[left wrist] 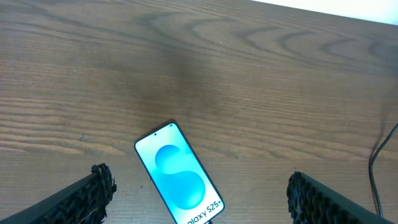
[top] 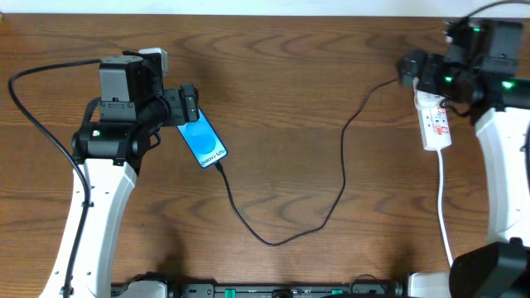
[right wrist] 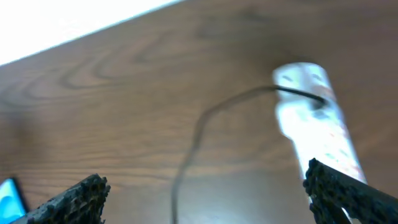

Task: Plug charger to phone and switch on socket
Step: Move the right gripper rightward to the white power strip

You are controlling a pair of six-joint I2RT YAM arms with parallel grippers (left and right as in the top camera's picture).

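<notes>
The phone (top: 203,142) lies flat on the wooden table with its blue screen up, also seen as the phone (left wrist: 180,177) in the left wrist view. My left gripper (top: 189,103) hovers over its upper end, open, and its fingers (left wrist: 93,196) stand wide on either side without touching it. The charger (top: 273,242) is a thin black cable that meets the phone's lower end, loops across the table and runs up to the socket (top: 436,124). The white socket (right wrist: 317,124) is blurred in the right wrist view. My right gripper (top: 411,66) is open above its far end.
A white cord (top: 444,207) runs from the socket toward the table's front edge, beside the right arm. The table's far edge (left wrist: 323,7) lies well beyond the phone. Bare wood spreads between the two arms, crossed only by the charger cable (right wrist: 189,149).
</notes>
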